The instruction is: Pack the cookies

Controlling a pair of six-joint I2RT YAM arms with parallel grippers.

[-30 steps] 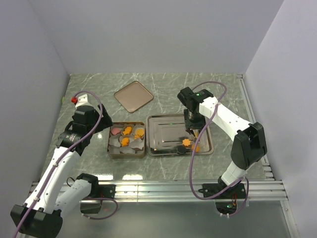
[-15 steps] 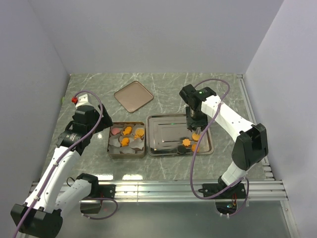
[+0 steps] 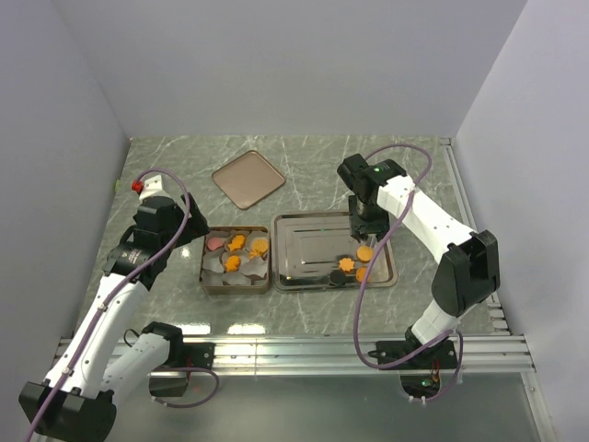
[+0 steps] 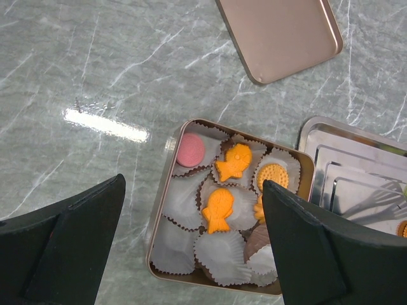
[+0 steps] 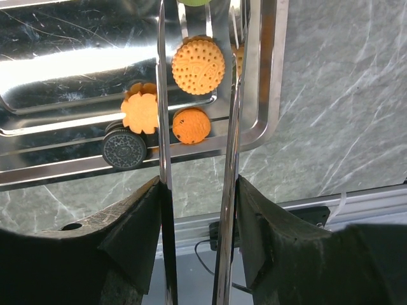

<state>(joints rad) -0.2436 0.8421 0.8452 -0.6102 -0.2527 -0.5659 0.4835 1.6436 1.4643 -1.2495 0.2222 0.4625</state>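
Note:
My right gripper point(image 5: 198, 184) is shut on metal tongs point(image 5: 162, 95) and hovers over the right end of the steel tray point(image 3: 304, 241). A green cookie point(image 5: 194, 2) shows between the tong arms at the frame's top edge; the tong tips are out of frame. On the tray lie a round orange cookie point(image 5: 198, 65), a flower-shaped orange one point(image 5: 140, 108), a small orange one point(image 5: 191, 125) and a dark one point(image 5: 124, 147). My left gripper point(image 4: 191, 254) is open to the left of the tin point(image 4: 162, 210). Its paper cups hold a pink cookie point(image 4: 189, 149), two orange fish point(image 4: 233, 161) and a round orange cookie point(image 4: 273, 176).
The tin's lid point(image 3: 248, 179) lies flat at the back, behind the tin, and also shows in the left wrist view point(image 4: 280, 35). The tin point(image 3: 204, 267) and tray sit side by side at the table's middle. Grey walls close in on three sides.
My right gripper with the tongs has shifted slightly right and back over the tray, uncovering the round orange cookie. The left arm has not moved.

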